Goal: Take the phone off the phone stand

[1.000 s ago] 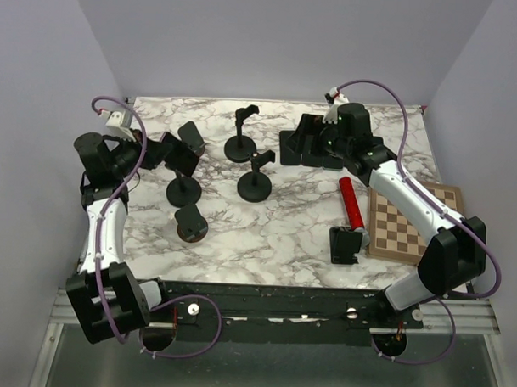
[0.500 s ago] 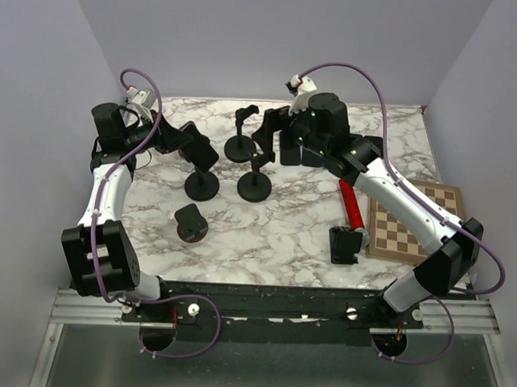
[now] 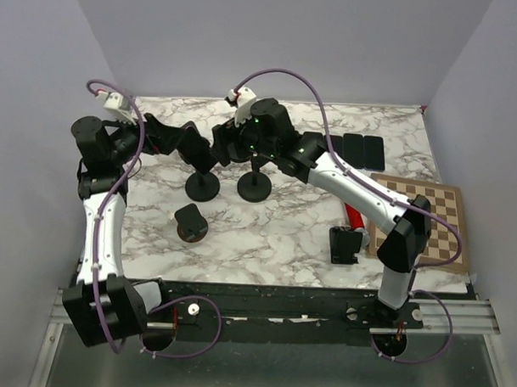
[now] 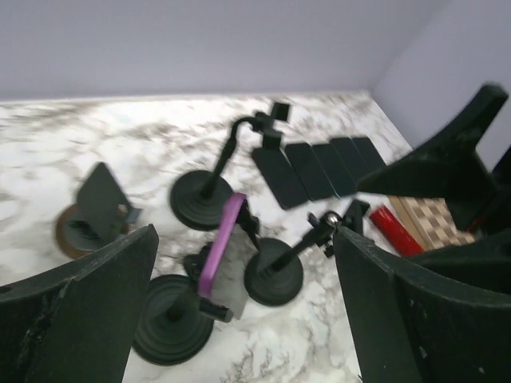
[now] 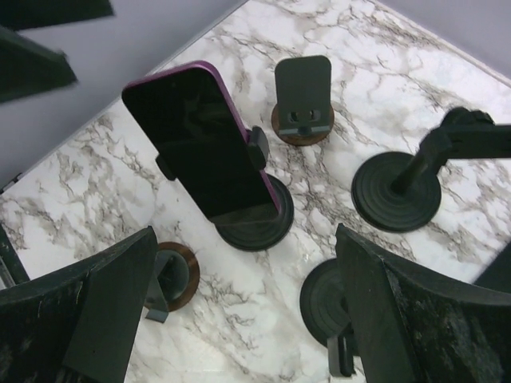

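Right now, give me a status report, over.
Left pincer open, right pincer open. Phone clamped in phone stand. Empty stand close beside.

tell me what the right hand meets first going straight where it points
Probably the purple-edged phone, centered ahead of the open right hand; depth is hard to judge.

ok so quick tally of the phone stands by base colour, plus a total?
Black-base stands: 3
Brown-base stands: 2
Total: 5 stands. Only one, a black-base one, holds a phone.
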`<state>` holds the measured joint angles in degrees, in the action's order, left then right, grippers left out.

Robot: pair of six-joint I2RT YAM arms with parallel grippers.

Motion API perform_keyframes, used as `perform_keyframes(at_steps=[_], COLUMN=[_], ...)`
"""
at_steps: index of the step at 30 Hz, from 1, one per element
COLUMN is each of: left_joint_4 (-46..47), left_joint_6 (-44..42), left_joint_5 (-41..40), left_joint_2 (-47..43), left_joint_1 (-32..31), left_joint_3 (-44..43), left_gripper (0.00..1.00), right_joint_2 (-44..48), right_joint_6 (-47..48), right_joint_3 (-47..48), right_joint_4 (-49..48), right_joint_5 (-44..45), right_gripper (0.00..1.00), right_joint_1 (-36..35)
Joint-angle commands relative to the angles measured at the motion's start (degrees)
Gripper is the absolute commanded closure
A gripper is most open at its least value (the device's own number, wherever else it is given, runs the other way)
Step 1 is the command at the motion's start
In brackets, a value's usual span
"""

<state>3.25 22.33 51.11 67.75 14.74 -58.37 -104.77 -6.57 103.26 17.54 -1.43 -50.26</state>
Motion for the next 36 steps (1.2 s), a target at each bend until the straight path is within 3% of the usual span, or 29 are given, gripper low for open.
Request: perform_keyframes(at_steps=[1,5,10,24,36], left_joint_4=[-6.36,-11.56,-11.68,-3.53,-1.04], left_joint_6=[6.35,8.7,8.87,18.05,19.23], left_joint_5=[-22.15,-30.84,-36.83,-27.62,-25.28], left_joint_2=[-8.48,-13.11,-16.35,-14.39,-13.96], left_joint_1=[4.96,10.46,11.16,11.65,11.62], left_joint_3=[1.12,3.83,7.28,14.12,15.6], left_gripper=[0.01,0.01,0.01,0.01,0.02], right_joint_2=[-5.5,-11.66,-17.59,-26.02,-29.35], right_joint_6=[3.14,3.49,4.73,10.41,11.62], right_joint_3=[7.23,14.7,21.62,29.57,31.25], right_joint_4=[2.33,3.99,4.82,4.25,1.06], right_joint_5=[3.46,6.38,9.54,22.14,21.21], right_gripper=[0.0,0.0,0.0,0.0,0.04], right_joint_1=[-3.13,-5.86,-8.67,-10.32,-10.25])
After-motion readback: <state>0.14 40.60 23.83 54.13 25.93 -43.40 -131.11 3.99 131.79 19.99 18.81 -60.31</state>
